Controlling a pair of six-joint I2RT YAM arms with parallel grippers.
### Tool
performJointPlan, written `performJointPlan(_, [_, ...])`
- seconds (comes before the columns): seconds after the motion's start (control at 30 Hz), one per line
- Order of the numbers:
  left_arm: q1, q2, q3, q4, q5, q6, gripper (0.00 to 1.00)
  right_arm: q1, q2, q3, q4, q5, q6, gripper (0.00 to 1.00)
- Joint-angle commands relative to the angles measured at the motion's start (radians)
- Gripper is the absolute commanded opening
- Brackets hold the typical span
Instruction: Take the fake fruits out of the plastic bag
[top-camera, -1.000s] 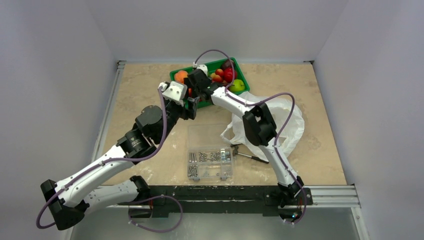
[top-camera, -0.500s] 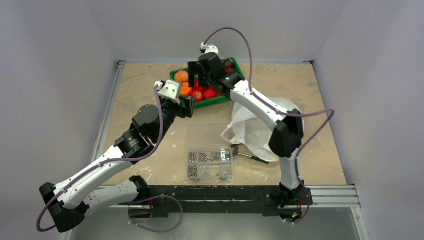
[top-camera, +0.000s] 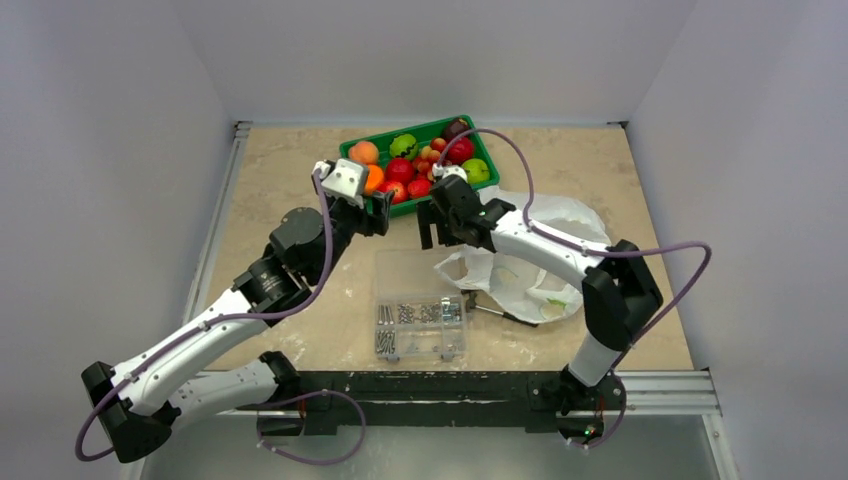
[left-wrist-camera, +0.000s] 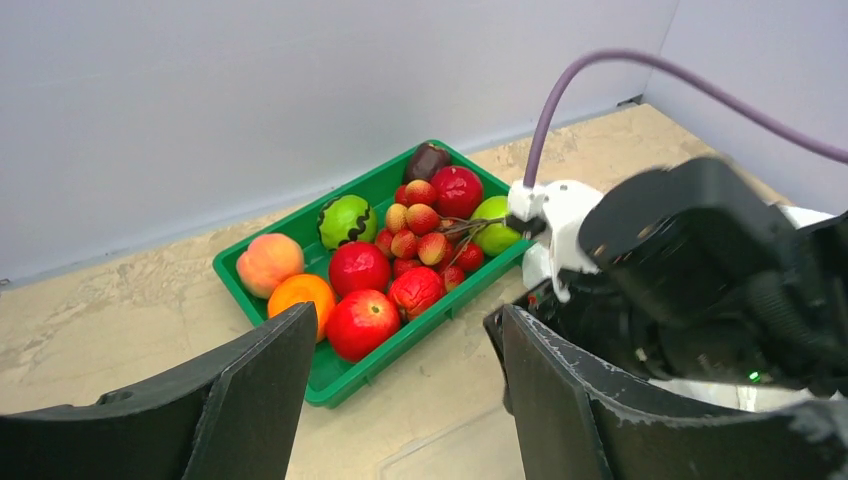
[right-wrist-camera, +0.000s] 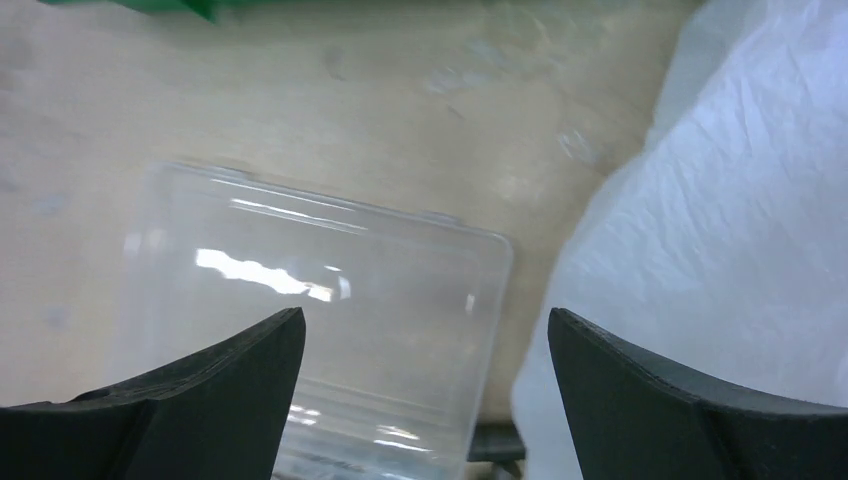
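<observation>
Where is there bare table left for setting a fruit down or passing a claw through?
Bare tabletop lies right of the green tray, beyond the plastic bag. There is more along the left rail, beside the tray. Crowded: the middle, where the left claw and right claw hang between tray, bag and the screw box.

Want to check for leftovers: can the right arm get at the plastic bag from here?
Probably yes. The right gripper hangs open above the lid of the clear screw box, and the plastic bag lies close beside it with nothing between them.
</observation>
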Motion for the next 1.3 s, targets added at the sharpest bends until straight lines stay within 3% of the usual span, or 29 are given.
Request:
performJointPlan(0.0, [0.008,0.033,0.02,0.013,0.009,0.003,0.67,-0.016,0.005,-0.041,-0.077,0.215,0.04,0.9])
performJointPlan(0.1, [0.008,0.054,0.025,0.007,0.011,0.008,0.67,-0.107,-0.01,-0.084,-0.131,0.314,0.093,0.9])
performJointPlan(0.37, [0.008,0.068,0.037,-0.003,0.029,0.004,0.67,-0.405,-0.185,-0.278,-0.105,0.331,0.141,0.9])
performJointPlan(0.53, [0.008,0.078,0.04,-0.003,0.033,0.003,0.68,-0.417,-0.286,-0.271,-0.095,0.299,0.11,0.91])
performJointPlan(0.77, [0.008,0.064,0.05,-0.059,0.04,0.02,0.7,-0.415,-0.515,-0.203,-0.083,0.118,-0.014,0.99])
performJointPlan(0.93, [0.008,0.024,0.036,-0.056,0.066,0.11,0.82,-0.415,-0.685,-0.116,-0.092,0.027,-0.079,0.99])
performJointPlan(1.13, [0.008,-0.009,0.349,-0.444,0.027,-0.006,0.93,-0.416,-0.87,-0.028,-0.102,0.051,-0.107,0.99])
performJointPlan(1.27, [0.008,-0.082,0.483,-0.574,-0.018,-0.102,0.96,-0.415,-0.995,-0.025,-0.042,0.124,-0.122,0.99])
